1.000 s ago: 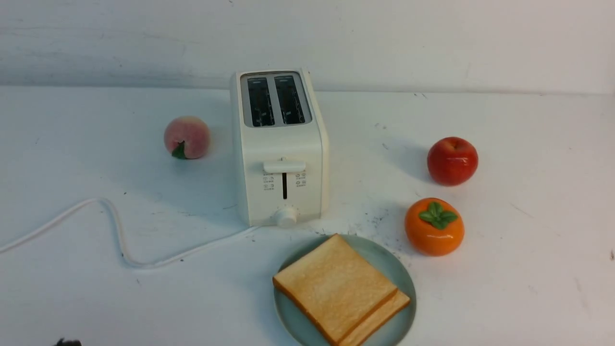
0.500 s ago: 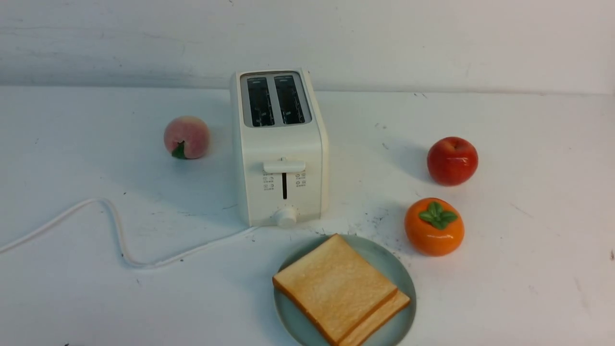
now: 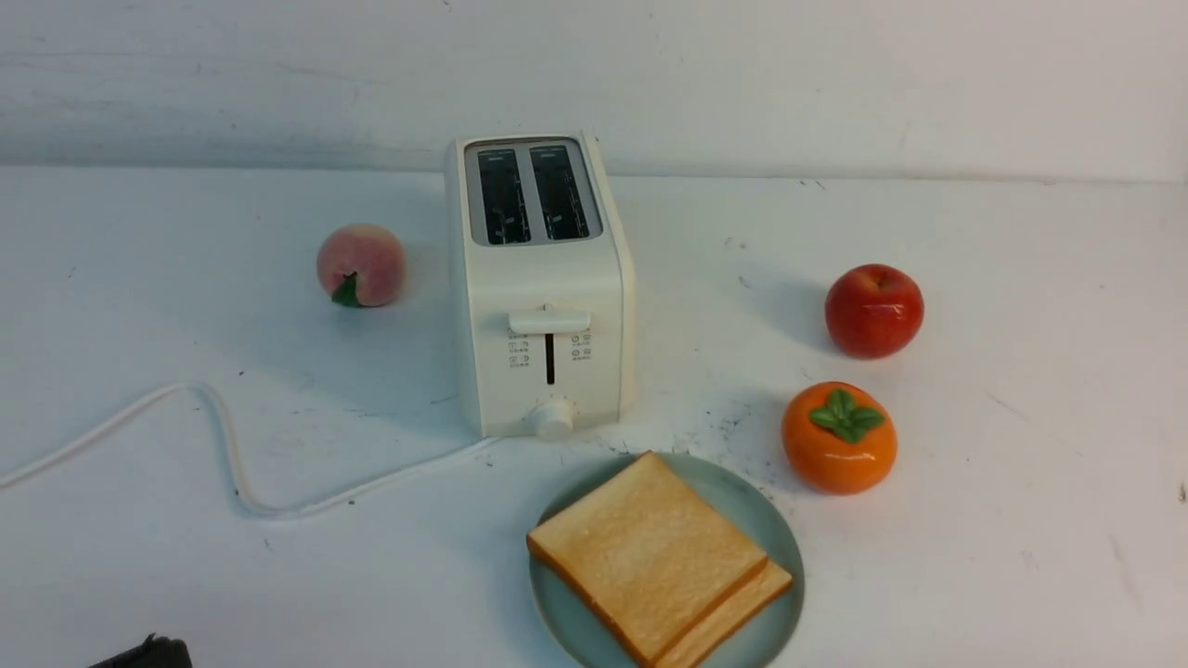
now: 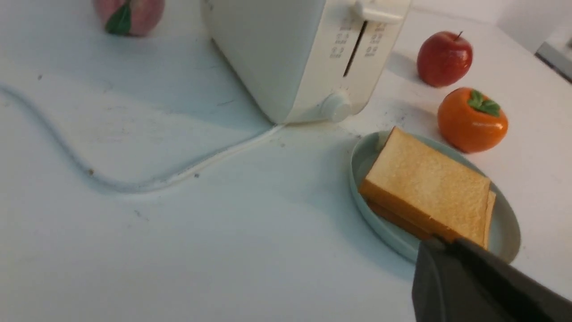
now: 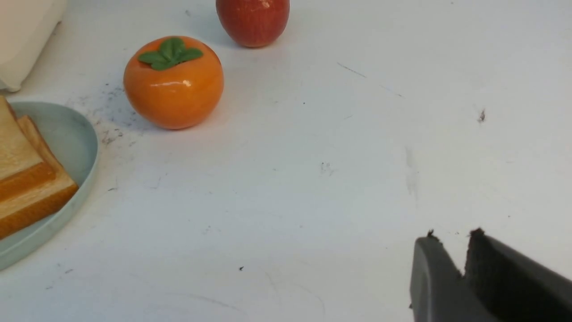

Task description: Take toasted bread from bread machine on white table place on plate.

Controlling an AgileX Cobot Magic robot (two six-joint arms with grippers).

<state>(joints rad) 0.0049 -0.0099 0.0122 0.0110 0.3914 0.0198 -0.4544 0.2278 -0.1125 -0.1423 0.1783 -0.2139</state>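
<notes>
The toaster (image 3: 543, 288) is cream-white with a grey metal top, two dark slots, a black lever slit and small dark printed icons; its cord (image 3: 223, 445) is white. The two toast slices (image 3: 650, 557) show pale golden faces and orange-brown crust edges, on a pale mint-green plate (image 3: 770, 520). The peach (image 3: 361, 264) is pink with a green leaf, the apple (image 3: 873, 310) glossy red, the persimmon (image 3: 838, 437) shiny orange with a green leafy cap. The table (image 3: 1021, 482) is white, marked with dark scuffs and specks. Both the left gripper (image 4: 440, 246) and the right gripper (image 5: 451, 246) are matte black.
</notes>
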